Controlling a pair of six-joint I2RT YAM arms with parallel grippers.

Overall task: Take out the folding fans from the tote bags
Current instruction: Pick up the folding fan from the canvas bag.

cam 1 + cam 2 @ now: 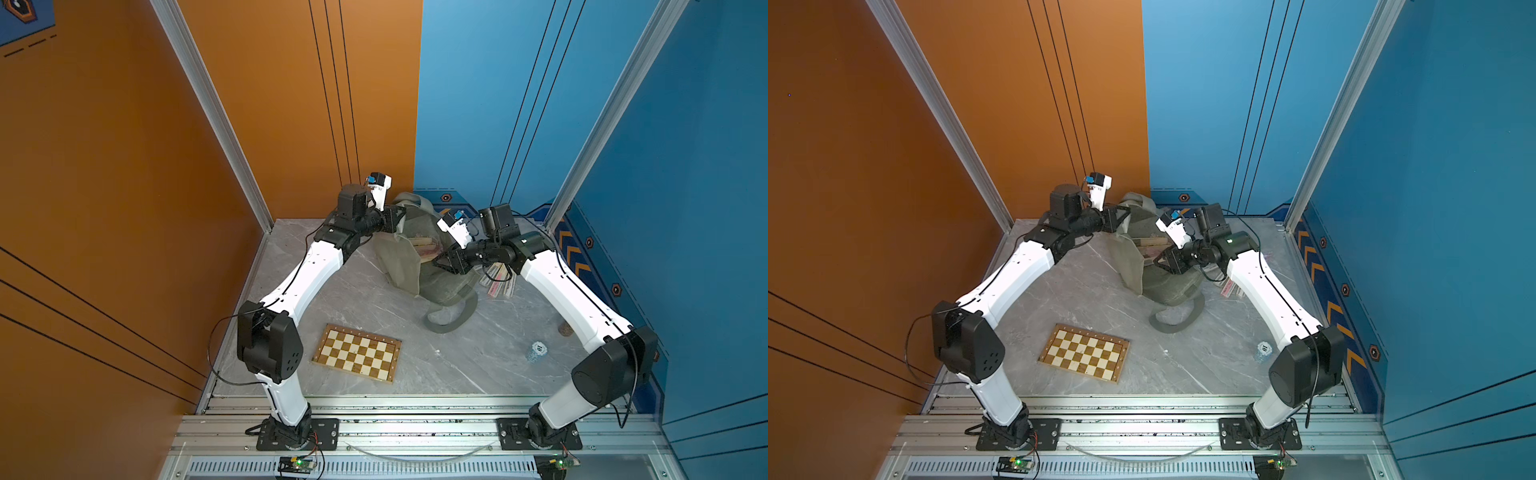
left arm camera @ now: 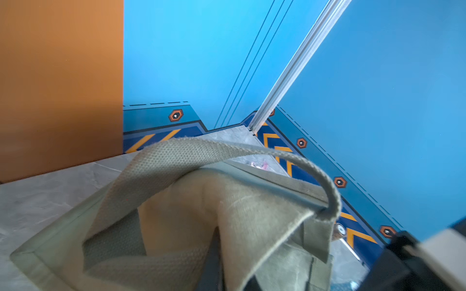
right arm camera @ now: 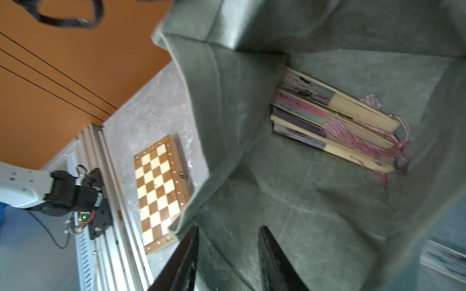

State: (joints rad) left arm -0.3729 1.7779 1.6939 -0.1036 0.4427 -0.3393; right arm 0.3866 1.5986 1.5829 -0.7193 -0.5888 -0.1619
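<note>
The olive tote bag (image 1: 440,286) (image 1: 1163,286) lies at the back of the table with its mouth lifted. My left gripper (image 1: 401,220) (image 1: 1126,214) (image 2: 222,241) is shut on the bag's upper rim fabric and holds it up. Several folding fans (image 3: 335,118) with bamboo ribs and pink tassels lie stacked inside the bag (image 3: 302,214); they also show in both top views (image 1: 424,247) (image 1: 1148,245). My right gripper (image 1: 436,262) (image 1: 1156,262) (image 3: 229,228) is open at the bag's mouth, above the lower fabric, short of the fans, with nothing between its fingers.
More fans (image 1: 500,278) (image 1: 1229,286) (image 3: 443,259) lie on the table under my right forearm, outside the bag. A chessboard (image 1: 357,353) (image 3: 158,194) sits front left of centre. A chip stack (image 1: 537,351) and a small brown object (image 1: 565,329) are at right. Walls close in behind.
</note>
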